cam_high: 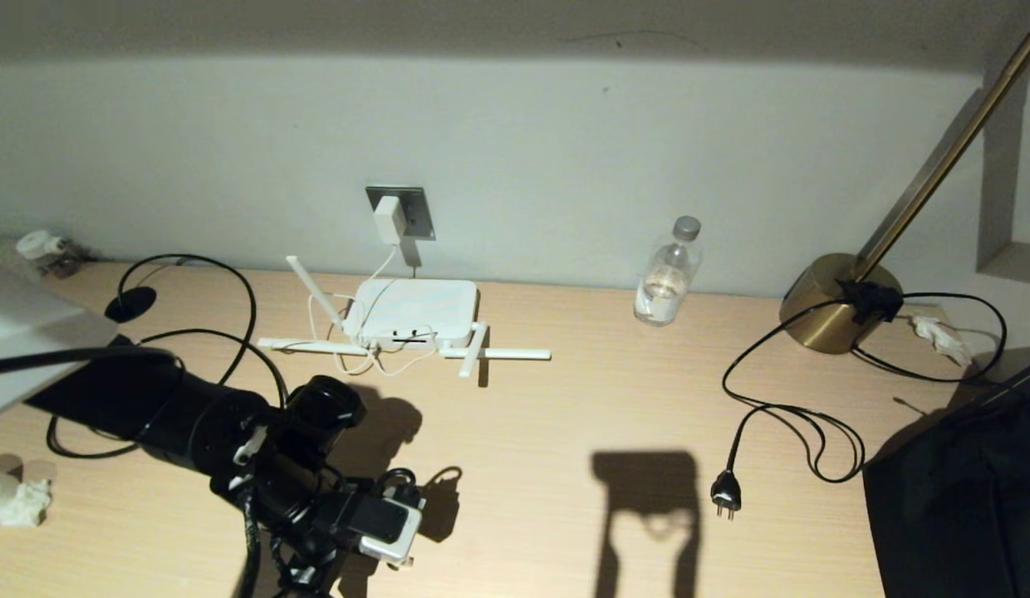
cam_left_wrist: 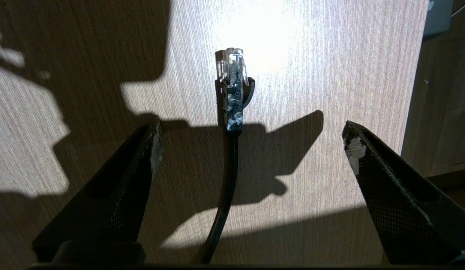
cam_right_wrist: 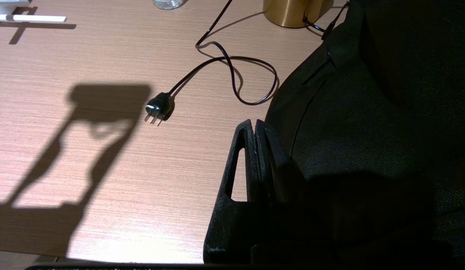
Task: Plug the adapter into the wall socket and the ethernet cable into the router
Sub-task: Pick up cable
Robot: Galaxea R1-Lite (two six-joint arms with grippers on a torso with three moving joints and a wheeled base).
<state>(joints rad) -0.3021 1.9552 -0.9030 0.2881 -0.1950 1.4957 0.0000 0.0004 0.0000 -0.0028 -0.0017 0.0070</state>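
Left gripper (cam_left_wrist: 251, 150): nearest the lens in the left wrist view; two black fingers (cam_left_wrist: 135, 168) spread wide, holding nothing, one on each side of the cable end without touching it. In the head view the arm fills the lower left of the frame.
Ethernet cable (cam_left_wrist: 228, 150): one; its clear clip connector (cam_left_wrist: 230, 65) lies on the desk between the spread fingers, at the upper centre of the left wrist frame; the cable's loops and its black oval disc show at the left of the head view.
Right gripper (cam_right_wrist: 255, 150): fingers pressed together, empty, lower centre of the right wrist frame, beside a dark fabric object (cam_right_wrist: 367, 112).
Adapter (cam_high: 389, 219): one, white, seated in the wall socket (cam_high: 415, 212), upper centre-left of the head view; its thin white cord runs down to the router.
Router (cam_high: 415, 314): one, white, on the desk (cam_high: 565, 415) below the socket; four stick antennas countable.
Water bottle (cam_high: 668, 274): one, right of the router.
Lamp (cam_high: 839, 307): one, brass base, upper right; its black two-pin plug (cam_high: 725, 493) lies loose on the desk.
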